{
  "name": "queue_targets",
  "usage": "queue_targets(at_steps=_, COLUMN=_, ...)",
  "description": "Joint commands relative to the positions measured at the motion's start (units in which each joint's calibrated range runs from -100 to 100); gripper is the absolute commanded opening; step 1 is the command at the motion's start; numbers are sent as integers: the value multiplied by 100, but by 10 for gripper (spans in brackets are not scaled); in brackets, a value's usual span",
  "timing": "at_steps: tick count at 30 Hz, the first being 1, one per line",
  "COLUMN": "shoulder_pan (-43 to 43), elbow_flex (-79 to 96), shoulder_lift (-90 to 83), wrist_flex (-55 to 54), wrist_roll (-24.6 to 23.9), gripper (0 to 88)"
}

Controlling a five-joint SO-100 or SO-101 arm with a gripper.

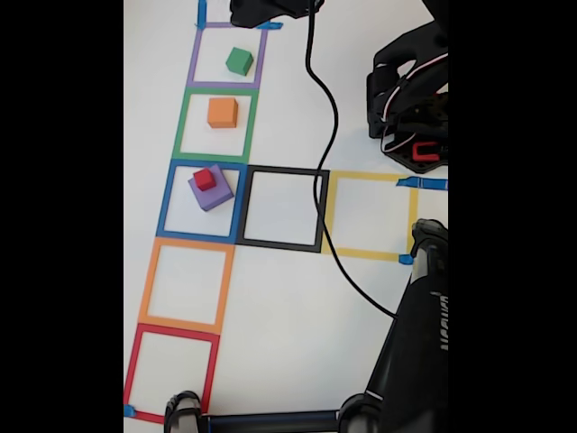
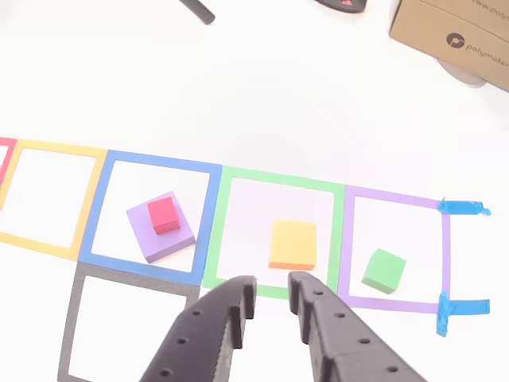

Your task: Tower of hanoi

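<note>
Currently gripper [image 2: 270, 298] empty, fingers slightly parted, hovering just short of orange block [image 2: 293, 244], which lies dead ahead in green tape square [image 2: 281, 181]; green block [image 2: 384, 270] off right.

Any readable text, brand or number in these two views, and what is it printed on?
"polymaker": printed beside a round logo on the brown cardboard box, top right in the other view; the last letters run off the edge, so that reading is partly a guess.
White lettering on the black arm at lower right in the fixed view: sideways and too blurred to read.
The blocks, tape squares and claw carry no readable text.
</note>
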Motion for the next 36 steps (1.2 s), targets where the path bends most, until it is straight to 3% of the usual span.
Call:
queue_targets(at_steps=1, shoulder_pan=-301, elbow_flex=-143, shoulder_lift=-177, wrist_flex=64, wrist_roll=0, gripper=1)
queue_targets(at_steps=9, shoulder_pan=-1029, elbow_flex=221, shoulder_lift=-395, wrist_flex=64, wrist_roll=0, gripper=1)
queue_targets(at_steps=14, shoulder_pan=-1394, elbow_flex=1493, shoulder_lift=-791, wrist_flex=-421, wrist_roll=0, gripper=26)
queue_targets(at_steps=23, shoulder_pan=-1758, elbow_flex=5093, shoulder_lift=-1857, wrist_flex=-2980, wrist_roll=0, gripper=143)
queue_targets(at_steps=31, shoulder_pan=-1681, elbow_flex=8457, shoulder_lift=-1986, wrist_flex=-7126, wrist_roll=0, gripper=244)
queue_targets(at_steps=36, shoulder_pan=-1605, elbow_flex=9239, shoulder_lift=-1663, wrist_flex=-8357, wrist_roll=0, gripper=259)
